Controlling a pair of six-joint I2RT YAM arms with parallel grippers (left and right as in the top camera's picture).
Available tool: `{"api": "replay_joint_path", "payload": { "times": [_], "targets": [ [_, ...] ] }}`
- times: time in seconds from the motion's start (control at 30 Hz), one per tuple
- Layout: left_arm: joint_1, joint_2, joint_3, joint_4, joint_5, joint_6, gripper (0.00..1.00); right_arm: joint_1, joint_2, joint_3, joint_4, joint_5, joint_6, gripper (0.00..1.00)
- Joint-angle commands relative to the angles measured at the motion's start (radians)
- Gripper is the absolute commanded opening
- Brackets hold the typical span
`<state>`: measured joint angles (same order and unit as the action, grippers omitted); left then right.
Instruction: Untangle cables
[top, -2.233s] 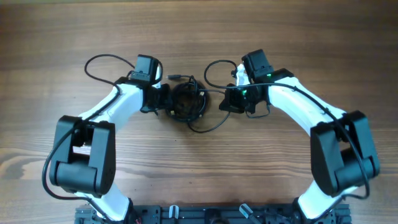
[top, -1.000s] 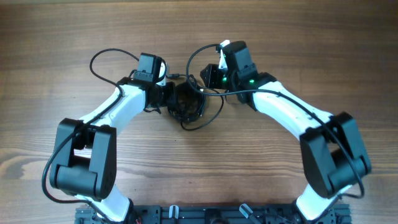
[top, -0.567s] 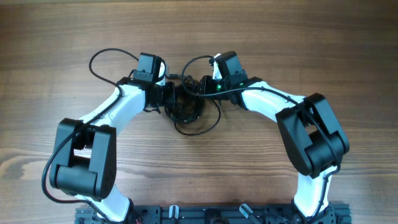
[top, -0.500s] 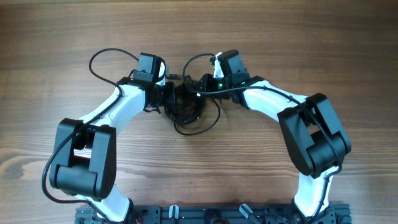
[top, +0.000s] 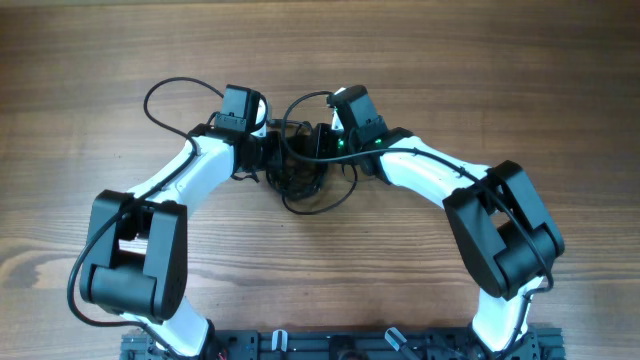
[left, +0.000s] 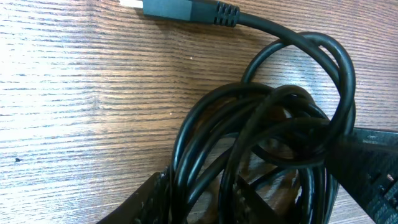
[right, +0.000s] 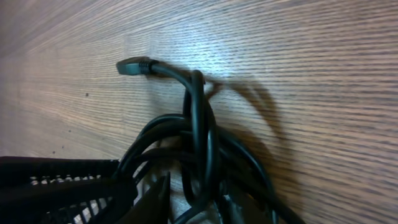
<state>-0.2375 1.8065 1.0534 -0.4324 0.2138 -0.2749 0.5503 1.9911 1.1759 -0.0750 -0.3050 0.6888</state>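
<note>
The cables (top: 298, 172) are a fist-sized black tangle at the table's middle, with a loose loop trailing toward the front (top: 322, 203). My left gripper (top: 268, 156) is at the tangle's left side. In the left wrist view several strands (left: 261, 143) run between its fingers (left: 202, 199), and a plug end (left: 168, 7) lies at the top. My right gripper (top: 320, 146) is pressed against the tangle's right side. In the right wrist view strands (right: 199, 143) pass between its fingers (right: 196, 202), and one leads up to a small plug (right: 132, 65).
The table is bare brown wood (top: 450, 60). A thicker black arm wire loops out behind the left wrist (top: 165, 90), and another arcs above the right wrist (top: 300, 98). The two wrists nearly touch over the tangle; the other gripper's black body shows in each wrist view (right: 56, 186).
My right arm has swung left from about a hand's width away until it sits against the tangle, bringing its strand along. The left gripper has held still on the tangle.
</note>
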Motion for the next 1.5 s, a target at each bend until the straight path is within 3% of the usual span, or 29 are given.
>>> {"api": "replay_joint_path", "payload": {
  "times": [0.0,0.33,0.47,0.53,0.63,0.73,0.83,1.1,1.23,1.3,1.47],
  "targets": [
    [-0.001,0.014,0.000,0.003,-0.002,0.005,0.36,0.000,-0.018,0.000,-0.026,0.086,0.021,0.22],
    [-0.001,0.014,0.000,0.007,-0.002,0.005,0.36,0.022,0.033,0.000,0.014,0.088,0.048,0.20],
    [-0.001,0.014,0.000,0.007,-0.002,0.005,0.36,0.022,0.033,0.000,0.032,0.088,0.048,0.06],
    [-0.001,0.014,0.000,0.007,-0.002,0.005,0.36,0.019,0.032,0.000,0.025,0.087,0.046,0.04],
    [-0.001,0.014,0.000,0.006,-0.002,0.005,0.36,-0.018,0.001,0.000,0.001,-0.098,0.027,0.04],
    [-0.001,0.014,0.000,0.006,-0.002,0.000,0.36,-0.064,-0.063,0.000,0.013,-0.318,-0.210,0.04],
    [-0.001,0.014,0.000,0.006,-0.002,-0.011,0.37,-0.090,-0.131,0.000,0.013,-0.536,-0.347,0.04],
    [0.001,0.014,0.000,-0.013,-0.109,-0.081,0.33,-0.094,-0.226,0.000,0.018,-0.758,-0.344,0.04],
    [0.019,0.014,0.000,-0.024,-0.112,-0.082,0.19,-0.142,-0.298,0.000,0.019,-0.818,-0.206,0.04],
    [0.036,0.014,0.000,-0.031,-0.111,-0.083,0.18,-0.188,-0.309,0.000,0.029,-0.889,-0.137,0.04],
    [0.080,0.014,0.000,-0.048,-0.111,-0.107,0.19,-0.283,-0.309,0.000,0.031,-1.012,-0.132,0.04]
  ]
}}
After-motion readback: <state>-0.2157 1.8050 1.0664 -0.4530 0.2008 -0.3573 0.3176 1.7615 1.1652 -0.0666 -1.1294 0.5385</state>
